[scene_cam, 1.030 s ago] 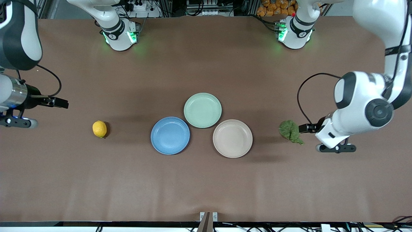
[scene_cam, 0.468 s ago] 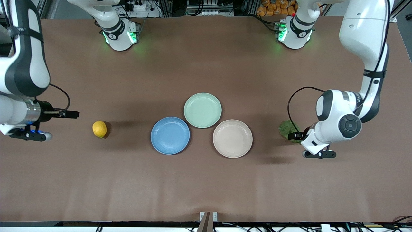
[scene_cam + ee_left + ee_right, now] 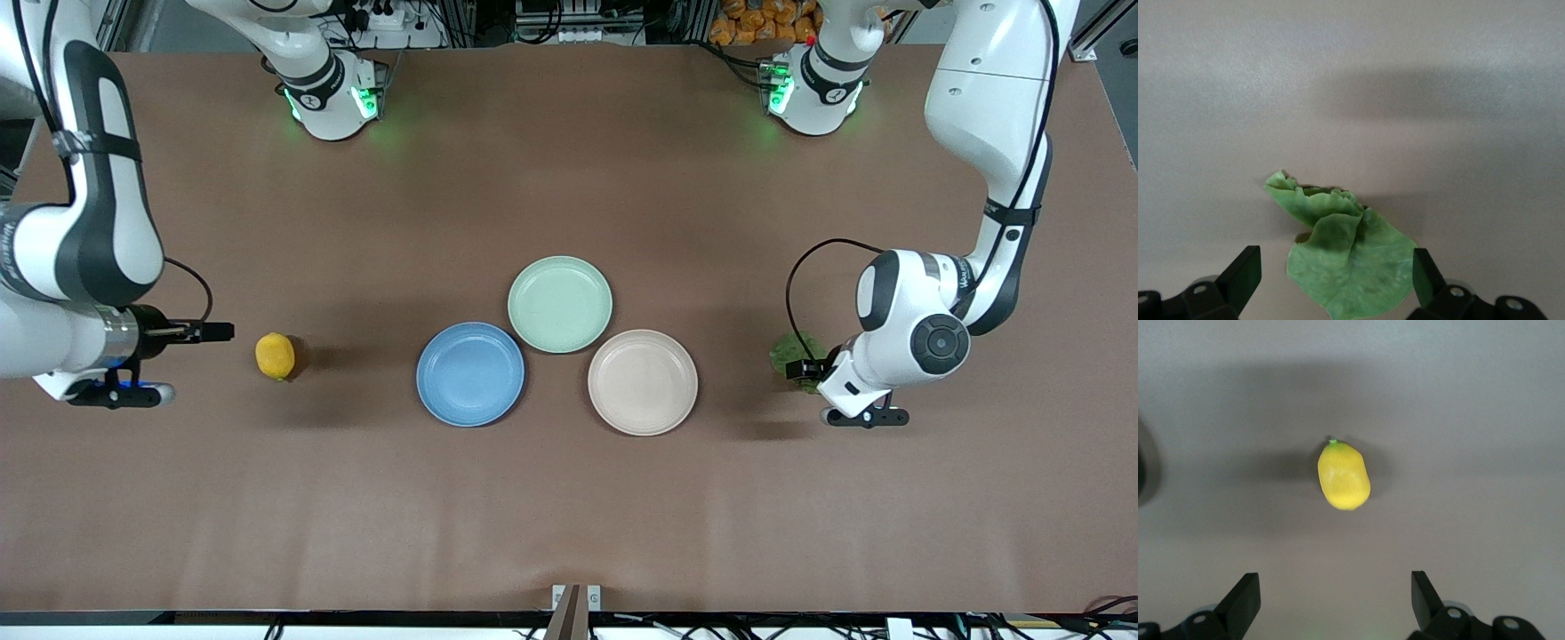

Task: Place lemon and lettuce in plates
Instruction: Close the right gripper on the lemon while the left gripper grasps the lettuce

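Both claws [image 3: 805, 369] [image 3: 222, 332] advanced, open | lemon [image 3: 275, 356] 1 | lettuce [image 3: 791, 354] 1 | plates [image 3: 470, 374] 3

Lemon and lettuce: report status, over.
Left gripper open at the lettuce, nothing gripped. Right gripper open, short of the lemon. Blue plate and beige plate bare. Nothing in the way.
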Robot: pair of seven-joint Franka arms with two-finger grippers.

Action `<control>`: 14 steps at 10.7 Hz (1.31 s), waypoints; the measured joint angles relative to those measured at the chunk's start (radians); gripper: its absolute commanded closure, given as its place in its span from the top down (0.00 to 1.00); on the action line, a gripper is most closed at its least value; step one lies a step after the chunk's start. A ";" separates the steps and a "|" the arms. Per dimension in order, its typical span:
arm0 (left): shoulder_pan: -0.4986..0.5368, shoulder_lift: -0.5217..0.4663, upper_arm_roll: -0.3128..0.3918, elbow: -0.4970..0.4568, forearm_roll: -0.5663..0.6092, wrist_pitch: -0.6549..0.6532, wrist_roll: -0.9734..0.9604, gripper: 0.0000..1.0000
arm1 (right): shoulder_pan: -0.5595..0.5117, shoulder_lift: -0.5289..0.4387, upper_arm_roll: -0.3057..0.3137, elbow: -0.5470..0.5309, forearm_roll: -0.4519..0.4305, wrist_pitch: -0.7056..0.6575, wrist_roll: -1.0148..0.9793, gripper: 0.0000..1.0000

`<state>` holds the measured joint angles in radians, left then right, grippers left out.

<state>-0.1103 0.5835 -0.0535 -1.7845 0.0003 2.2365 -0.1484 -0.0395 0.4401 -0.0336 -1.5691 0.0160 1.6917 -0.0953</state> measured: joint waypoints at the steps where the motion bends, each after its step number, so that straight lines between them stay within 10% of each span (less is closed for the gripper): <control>1: -0.001 0.005 0.000 -0.004 0.000 0.000 -0.001 1.00 | 0.000 0.005 0.001 -0.028 0.000 0.044 -0.020 1.00; 8: -0.008 0.060 -0.001 -0.007 0.000 0.030 -0.003 1.00 | 0.005 0.011 0.006 -0.243 0.000 0.348 -0.078 1.00; 11: -0.008 0.069 -0.001 -0.007 0.000 0.039 -0.003 0.09 | 0.007 0.011 0.008 -0.331 0.000 0.486 -0.100 1.00; 14: -0.010 0.067 -0.006 -0.002 0.000 0.045 -0.005 0.00 | 0.009 0.010 0.009 -0.386 0.000 0.573 -0.110 1.00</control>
<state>-0.1202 0.6502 -0.0590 -1.7862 0.0003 2.2811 -0.1535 -0.0304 0.4505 -0.0246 -1.9547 0.0163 2.2651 -0.2057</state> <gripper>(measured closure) 0.515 0.000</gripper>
